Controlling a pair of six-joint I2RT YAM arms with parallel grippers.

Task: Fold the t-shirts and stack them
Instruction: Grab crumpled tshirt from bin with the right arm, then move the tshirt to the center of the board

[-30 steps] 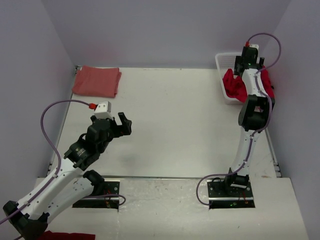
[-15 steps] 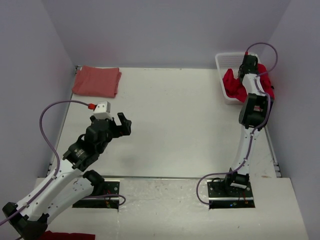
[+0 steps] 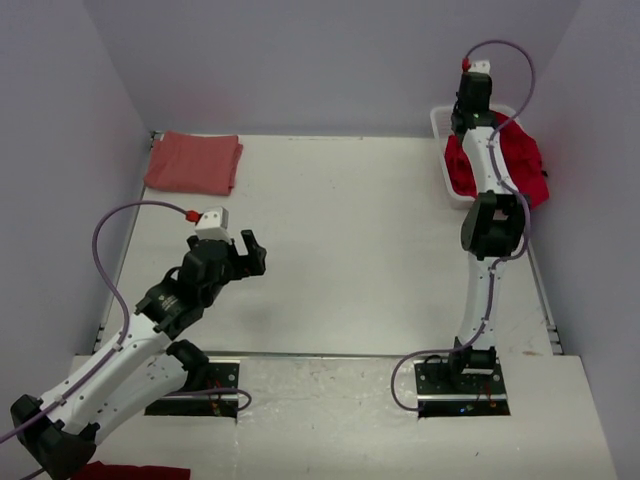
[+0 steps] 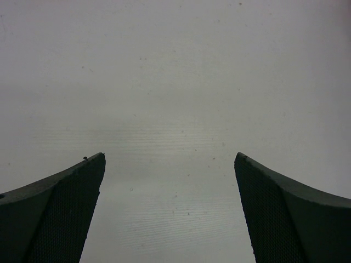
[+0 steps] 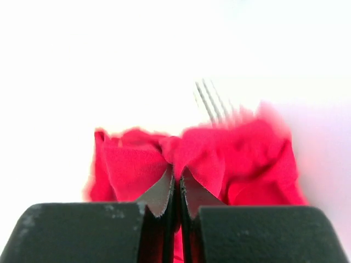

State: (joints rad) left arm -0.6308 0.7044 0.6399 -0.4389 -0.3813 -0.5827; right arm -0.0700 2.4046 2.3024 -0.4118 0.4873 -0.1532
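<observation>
A bright red t-shirt (image 3: 522, 160) lies bunched in and over the white basket (image 3: 438, 118) at the back right. My right gripper (image 5: 176, 174) is shut on a fold of this red t-shirt (image 5: 131, 164), and the cloth bulges on both sides of the pinched tips. From above, the right arm (image 3: 478, 150) reaches up over the basket and hides the gripper. A paler salmon-red t-shirt (image 3: 193, 162) lies folded flat at the back left of the table. My left gripper (image 3: 247, 251) hangs open over bare table at the front left, its fingers (image 4: 66, 213) wide apart with nothing between them.
The white table (image 3: 340, 250) lies between purple-grey walls (image 3: 60, 150). The basket stands against the right wall. A bit of red cloth (image 3: 130, 470) shows at the bottom left edge, below the table front.
My right gripper has shut on the red t-shirt in the basket and the wrist has risen, pulling cloth up. The left arm has shifted only slightly.
</observation>
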